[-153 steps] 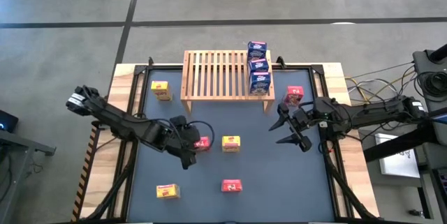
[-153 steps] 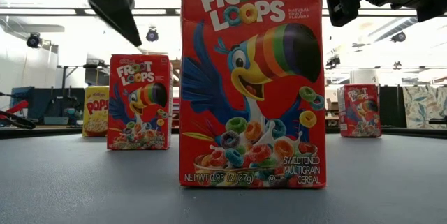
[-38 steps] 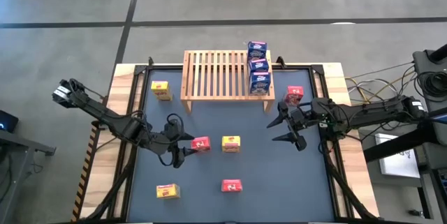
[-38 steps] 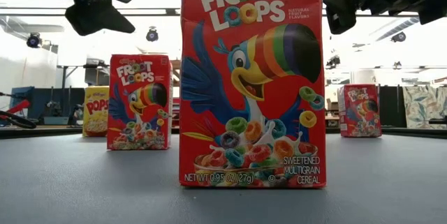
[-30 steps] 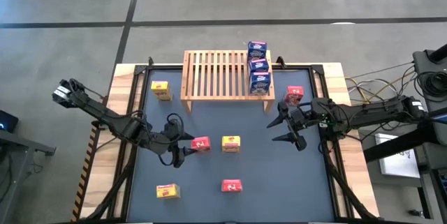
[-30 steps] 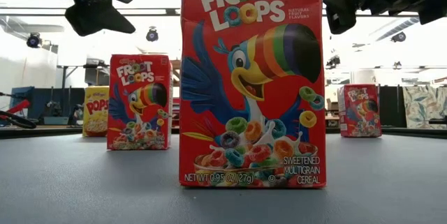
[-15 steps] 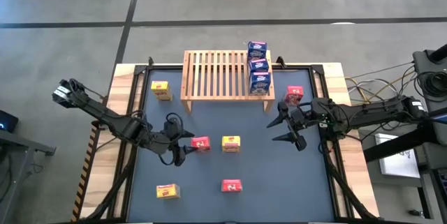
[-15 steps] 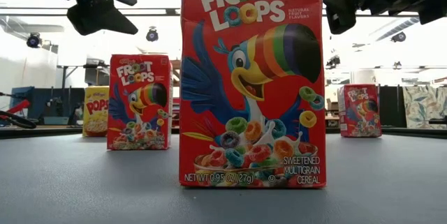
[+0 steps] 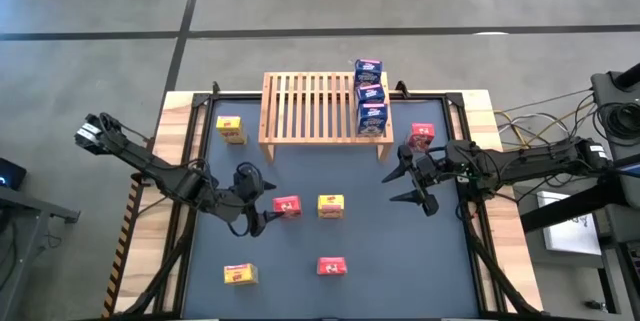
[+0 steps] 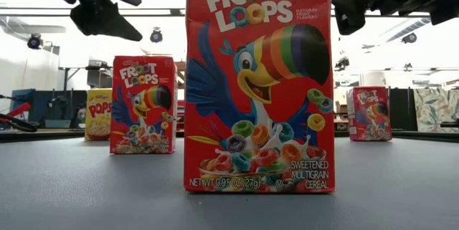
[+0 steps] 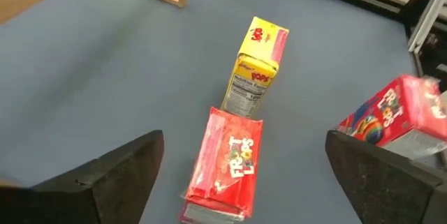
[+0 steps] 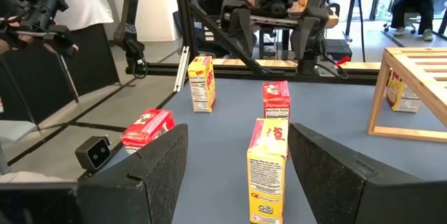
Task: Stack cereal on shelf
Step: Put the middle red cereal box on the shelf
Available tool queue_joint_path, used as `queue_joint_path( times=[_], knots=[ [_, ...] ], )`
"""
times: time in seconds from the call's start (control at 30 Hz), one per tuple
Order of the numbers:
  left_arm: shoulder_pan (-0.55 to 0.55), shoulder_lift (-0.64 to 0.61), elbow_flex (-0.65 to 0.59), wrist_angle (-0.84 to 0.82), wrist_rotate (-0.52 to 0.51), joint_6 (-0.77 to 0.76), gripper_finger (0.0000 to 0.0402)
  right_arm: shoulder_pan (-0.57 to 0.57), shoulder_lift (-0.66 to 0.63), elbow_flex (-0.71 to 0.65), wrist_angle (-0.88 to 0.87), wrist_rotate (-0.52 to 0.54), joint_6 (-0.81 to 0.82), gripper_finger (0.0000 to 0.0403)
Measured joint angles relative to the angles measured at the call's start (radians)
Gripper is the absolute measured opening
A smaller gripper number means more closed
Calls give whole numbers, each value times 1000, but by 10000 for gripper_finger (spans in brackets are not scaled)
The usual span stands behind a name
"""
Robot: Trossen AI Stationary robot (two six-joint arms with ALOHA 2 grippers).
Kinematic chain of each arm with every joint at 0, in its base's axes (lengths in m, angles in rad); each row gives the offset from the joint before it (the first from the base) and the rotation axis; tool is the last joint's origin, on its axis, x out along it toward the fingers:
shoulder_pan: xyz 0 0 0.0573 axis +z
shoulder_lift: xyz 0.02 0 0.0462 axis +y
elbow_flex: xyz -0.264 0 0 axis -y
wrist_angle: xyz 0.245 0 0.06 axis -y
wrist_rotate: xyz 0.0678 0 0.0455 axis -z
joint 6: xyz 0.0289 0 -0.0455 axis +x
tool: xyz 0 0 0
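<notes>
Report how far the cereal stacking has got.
Done: three blue boxes sit in a row at the right end of the shelf. In hand: nothing yet; the left end effector is open beside a red box standing upright on the table. The right end effector is open and empty. Left: all three red and three yellow boxes remain on the table.

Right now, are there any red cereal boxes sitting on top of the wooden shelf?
No, only three blue boxes sit in a row on the shelf; the red boxes are all on the table.
</notes>
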Motion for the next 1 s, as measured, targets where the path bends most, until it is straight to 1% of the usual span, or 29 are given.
queue_joint_path(
  times=[0.1, 0.23, 0.43, 0.7, 0.8, 1.0],
  knots=[
    [0, 0, -14, -1, 0, 7, 383, 0, 0, 0, -2, 0, 0, 235],
    [-6, 0, -35, -9, 0, 8, 375, 0, 0, -1, -2, 0, 0, 235],
    [-7, 1, -33, -8, -24, 91, 362, 0, 0, -1, -2, 2, -8, 235],
    [-20, 4, -38, -7, -25, 83, 361, 0, 0, -2, -5, 2, -8, 235],
    [-20, 35, -39, -5, -26, 83, 361, 0, 0, -2, -6, 2, -8, 235],
    [-20, 155, -39, -1, 5, 82, 361, 0, 0, -2, -6, 2, -8, 235]
  ],
)
